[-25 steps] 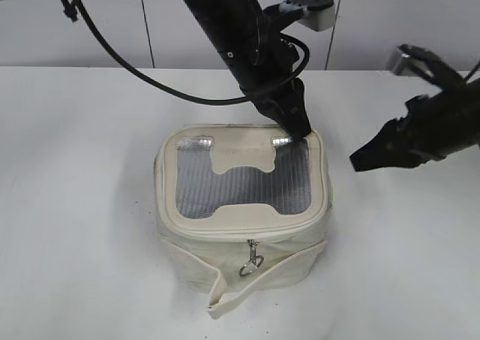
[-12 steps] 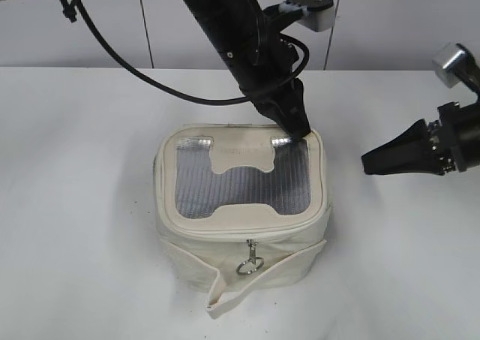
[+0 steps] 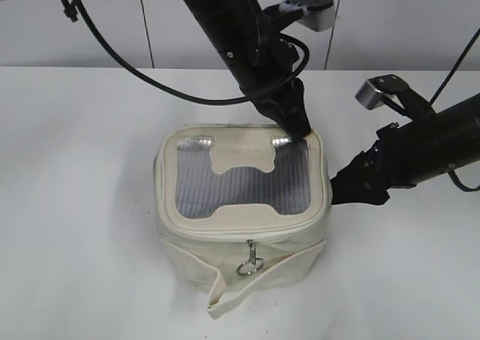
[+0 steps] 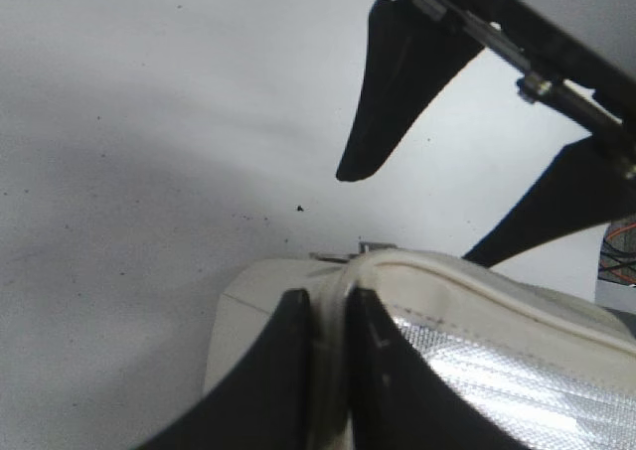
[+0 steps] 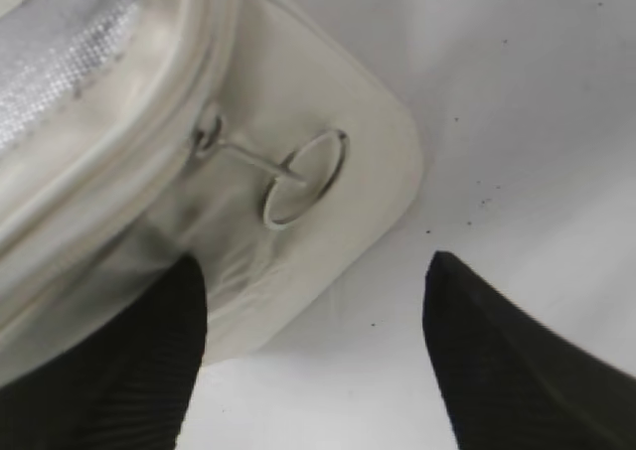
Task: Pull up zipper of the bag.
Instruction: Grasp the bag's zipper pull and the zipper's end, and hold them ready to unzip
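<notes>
A: Starting at the left, where was the bag [image 3: 244,212]?

B: It sat on the white counter [image 3: 75,167], about centre, lid up, with the grey mesh window [image 3: 244,182] facing the ceiling. A loose strap [image 3: 255,284] drooped off the front.

A: And the left tool [image 3: 298,130]?

B: It was down on the lid's back right corner. From its wrist camera, the two black fingers [image 4: 268,371] were pressed close together, pinching the cream lid rim [image 4: 333,311] between them.

A: The zipper [image 3: 247,235]?

B: It ran around the lid rim. One silver ring pull [image 3: 250,265] hung at the front, just above the strap. A second ring pull [image 5: 303,177] showed up on the bag's right side wall, lying flat against the cream material.

A: Over to the right, then.

B: The right tool [image 3: 352,190] was low, just beside the bag's right side. Its fingers [image 5: 497,361] were spread wide, one each side of that ring pull, gripping nothing.
</notes>
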`<state>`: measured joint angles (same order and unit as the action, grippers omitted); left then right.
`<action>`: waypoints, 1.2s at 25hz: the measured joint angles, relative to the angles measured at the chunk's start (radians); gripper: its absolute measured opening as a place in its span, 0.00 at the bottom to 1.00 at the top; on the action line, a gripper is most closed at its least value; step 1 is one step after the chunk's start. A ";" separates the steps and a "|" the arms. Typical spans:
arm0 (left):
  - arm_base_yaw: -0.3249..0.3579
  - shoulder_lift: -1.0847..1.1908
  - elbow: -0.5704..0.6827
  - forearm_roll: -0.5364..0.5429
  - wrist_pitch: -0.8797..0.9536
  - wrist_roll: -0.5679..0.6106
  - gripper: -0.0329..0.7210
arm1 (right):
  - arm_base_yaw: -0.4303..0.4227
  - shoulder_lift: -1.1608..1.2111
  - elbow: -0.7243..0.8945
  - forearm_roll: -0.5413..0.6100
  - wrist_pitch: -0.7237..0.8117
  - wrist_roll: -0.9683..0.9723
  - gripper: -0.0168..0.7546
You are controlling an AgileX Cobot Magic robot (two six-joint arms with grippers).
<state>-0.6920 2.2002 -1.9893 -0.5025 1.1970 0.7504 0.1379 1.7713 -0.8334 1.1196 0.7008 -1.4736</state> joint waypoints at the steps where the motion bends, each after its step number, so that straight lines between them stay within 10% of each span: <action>1: 0.000 0.000 0.000 0.000 0.000 0.000 0.15 | 0.000 0.000 0.001 0.017 -0.012 -0.016 0.72; 12: 0.001 -0.001 0.000 0.003 0.001 -0.001 0.15 | 0.001 0.051 -0.013 0.274 -0.039 -0.254 0.63; 21: 0.001 -0.001 0.000 -0.001 0.001 -0.001 0.15 | 0.002 0.122 -0.055 0.284 0.019 -0.255 0.03; 30: 0.001 -0.001 0.000 0.000 0.001 -0.001 0.15 | 0.001 0.071 -0.055 0.127 0.039 -0.095 0.03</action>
<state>-0.6911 2.1994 -1.9893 -0.5022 1.1982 0.7492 0.1388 1.8426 -0.8888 1.2465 0.7399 -1.5684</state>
